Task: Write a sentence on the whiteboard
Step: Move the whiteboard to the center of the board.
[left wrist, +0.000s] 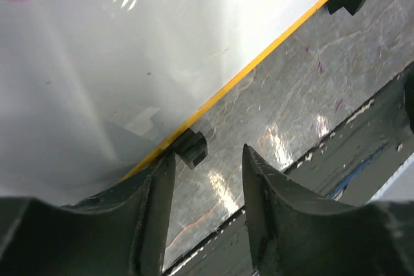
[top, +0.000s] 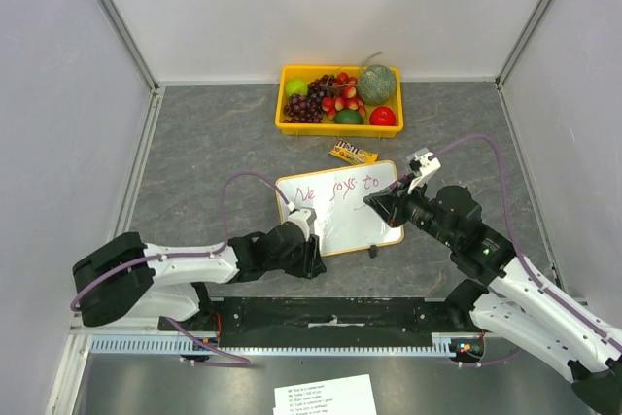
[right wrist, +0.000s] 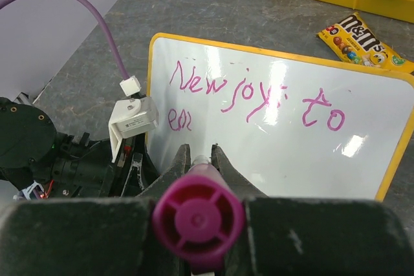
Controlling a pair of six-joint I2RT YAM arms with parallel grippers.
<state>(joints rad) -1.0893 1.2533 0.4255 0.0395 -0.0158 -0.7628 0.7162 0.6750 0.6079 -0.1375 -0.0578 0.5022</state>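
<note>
The whiteboard [top: 342,219] lies flat mid-table, glossy white with an orange-tan frame. The sentence [top: 335,189] in pink-purple cursive reads "New joys to" in the right wrist view [right wrist: 252,92], with a short start of a second line beneath at the left. My right gripper [top: 373,203] is shut on a pink marker [right wrist: 197,221] over the board [right wrist: 291,159]; the tip is visible between the fingers. My left gripper [top: 313,258] is open at the board's near edge. In the left wrist view [left wrist: 207,153] its left finger [left wrist: 155,211] overlaps the frame beside a black clip foot [left wrist: 191,147].
A yellow tray [top: 338,129] of fruit stands behind the board. An M&M's packet [top: 353,153] lies between the tray and the board, also in the right wrist view [right wrist: 362,42]. A printed paper sheet [top: 326,397] lies below the table's front rail. Walls close in on three sides.
</note>
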